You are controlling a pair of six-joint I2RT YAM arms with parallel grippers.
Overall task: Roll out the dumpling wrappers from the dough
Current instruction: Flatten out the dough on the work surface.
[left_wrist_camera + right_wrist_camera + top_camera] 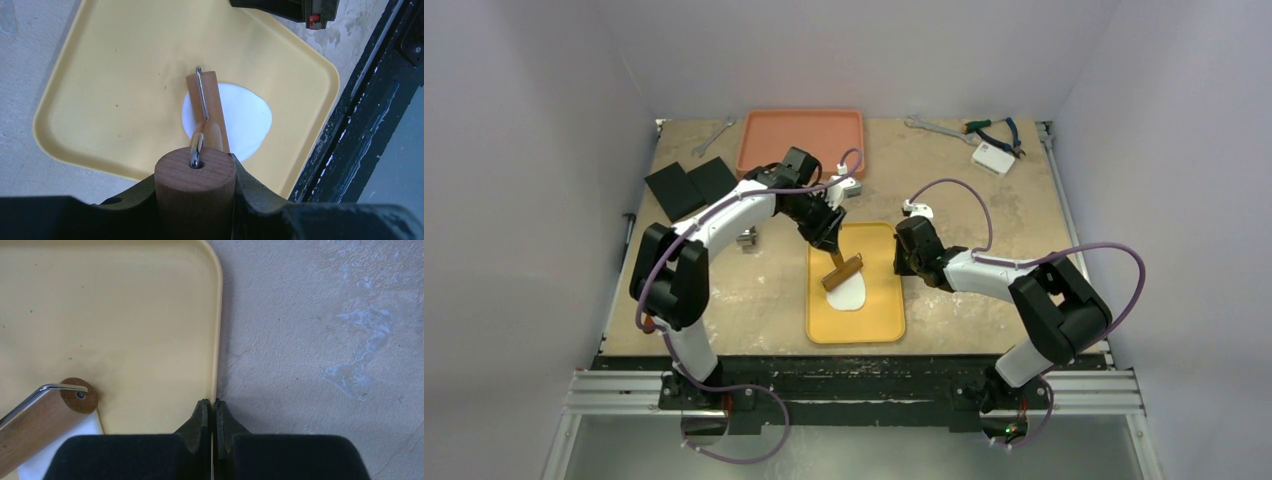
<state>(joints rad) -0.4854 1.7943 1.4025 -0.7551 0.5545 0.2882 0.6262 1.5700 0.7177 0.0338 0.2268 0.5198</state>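
On the yellow rectangular plastic tray [879,322] at the middle of the table lies the flat white rounded sheet of dough [851,297]. It sits in the tray's near half, a little left of centre. No small cut wrappers show in any view, so the work looks to be at the flattening stage.

The left gripper [831,243] hangs over the tray's far half, clamped on the round wooden handle [195,186] of a small wooden roller with a bent metal wire frame [844,272]. The roller's barrel [213,102] rests on the dough.

From above, the barrel's long axis runs on a slant from near-left to far-right. Most of the uncovered dough lies on its near and right side. The left wrist view agrees, showing the wider white lobe to the right of the barrel and only a thin strip to its left. A stroke across that axis, toward the near-right, would probably cover the most dough. The left arm holds the tool and is clearly the one placed to make it.

The right gripper [902,262] is fully closed and holds the tray's right rim. Its fingertips are closed on the rim, likely to steady the tray against sliding. The dough lies to its left and slightly nearer.
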